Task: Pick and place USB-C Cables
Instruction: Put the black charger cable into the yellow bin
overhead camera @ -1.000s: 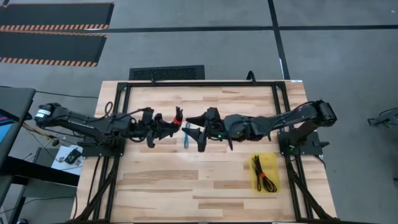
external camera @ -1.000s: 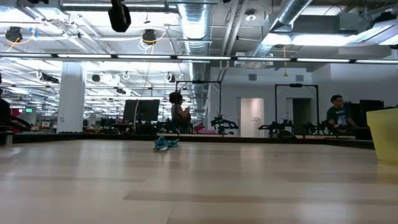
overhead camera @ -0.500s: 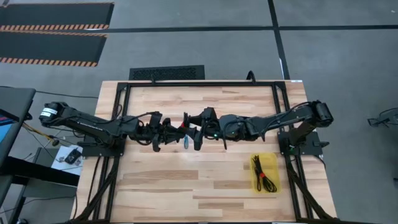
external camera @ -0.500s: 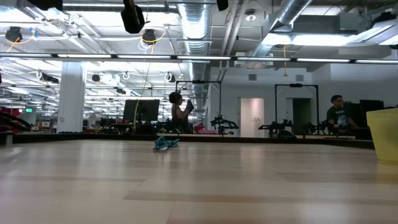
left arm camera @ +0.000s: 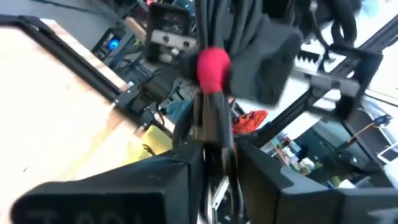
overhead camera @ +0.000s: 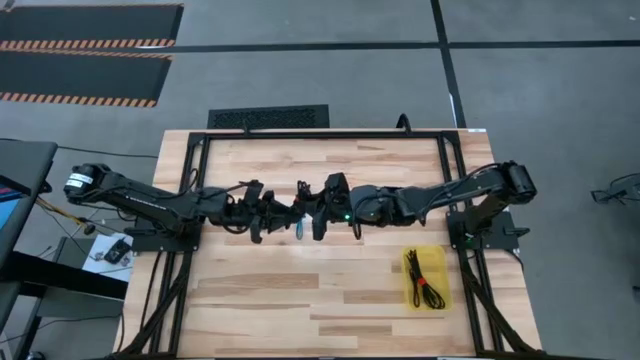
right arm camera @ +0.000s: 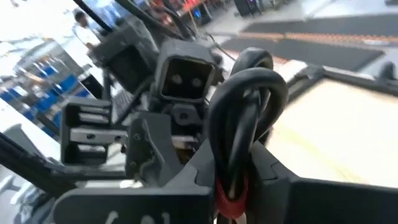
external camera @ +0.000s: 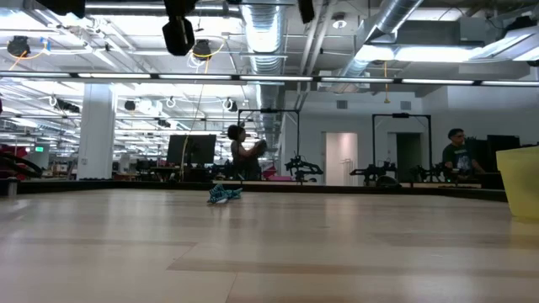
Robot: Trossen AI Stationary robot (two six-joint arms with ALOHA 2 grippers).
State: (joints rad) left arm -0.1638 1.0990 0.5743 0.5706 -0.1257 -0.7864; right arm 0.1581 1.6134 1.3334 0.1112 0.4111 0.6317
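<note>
A black coiled cable (left arm camera: 214,118) with a red tie (left arm camera: 213,65) is held in the air between my two grippers above the middle of the table (overhead camera: 330,300). My left gripper (overhead camera: 288,212) is opening around one end of it. My right gripper (overhead camera: 313,208) faces it and is shut on the tied end. A light blue cable (overhead camera: 299,229) lies flat on the table under them and also shows in the low view (external camera: 224,194). Two black cables (overhead camera: 422,277) lie on a yellow tray (overhead camera: 436,262) at the near right. My left gripper is letting go of the cable's untied end (left arm camera: 216,155) between its two fingers, coming level from the table's left. The bundle runs on along the fingers, clear of the table. My right gripper pinches the bundle beside the red tie (right arm camera: 231,191) between its two fingers, coming level from the table's right. The looped end (right arm camera: 245,93) sticks out past the fingertips.
The two arms stretch across the table's middle from either side. A black frame (overhead camera: 320,134) borders the table's far edge. The near half of the table is bare wood apart from the yellow tray. People stand far off in the room behind (external camera: 242,151).
My left gripper has carried the black cable toward the table's right. My right gripper has closed, and its fingers now stand around the tied end. The light blue cable has stayed where it was.
</note>
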